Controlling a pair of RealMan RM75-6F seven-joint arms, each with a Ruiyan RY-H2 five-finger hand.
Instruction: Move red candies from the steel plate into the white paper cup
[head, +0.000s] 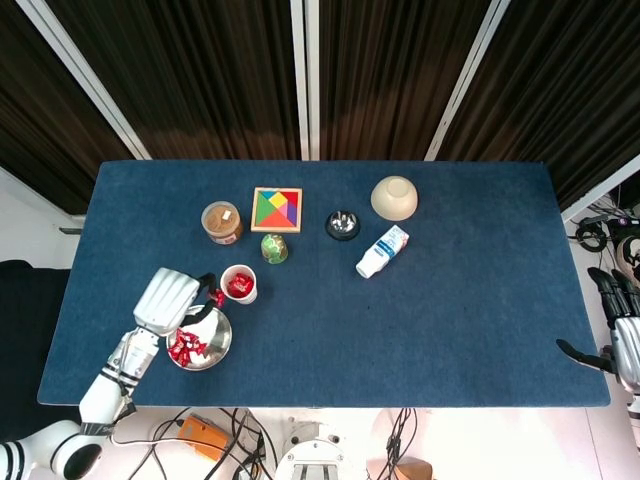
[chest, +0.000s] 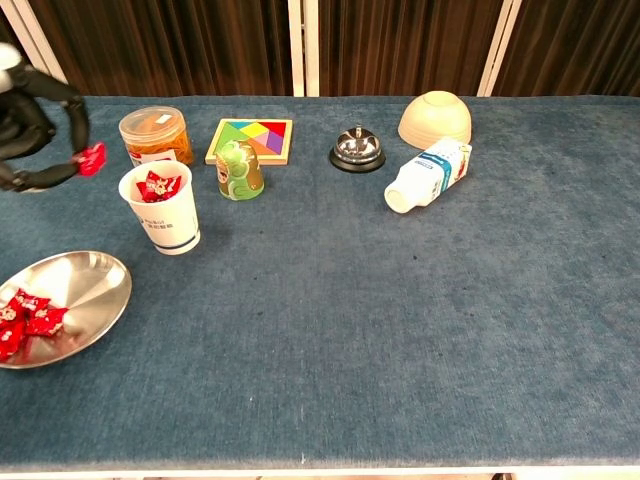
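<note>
A red candy (chest: 91, 158) is pinched at the fingertips of the left hand (head: 170, 300); it is held up in the air, just to the 9 o'clock side of the white paper cup (chest: 161, 209), and not yet over the cup's mouth; red candy can already be seen inside the cup; more red candies (chest: 22, 317) are left on the steel plate (chest: 95, 290), which sits near the cup at about 7 o'clock in the head view; the right hand (head: 622, 345) is seen far off at 3 o'clock past the table edge, nothing is held in it, and its fingers seem to be apart; the candy could be dropped too soon and land on the blue table (head: 450, 300), because only the tips are used to hold it; the cup is light and could be knocked over if it is bumped by the fingers; dark writing is printed on the cup, but it is too small to be read; a blue label is seen on the white bottle (chest: 428, 174) lying on its side, and its words cannot be read either.
</note>
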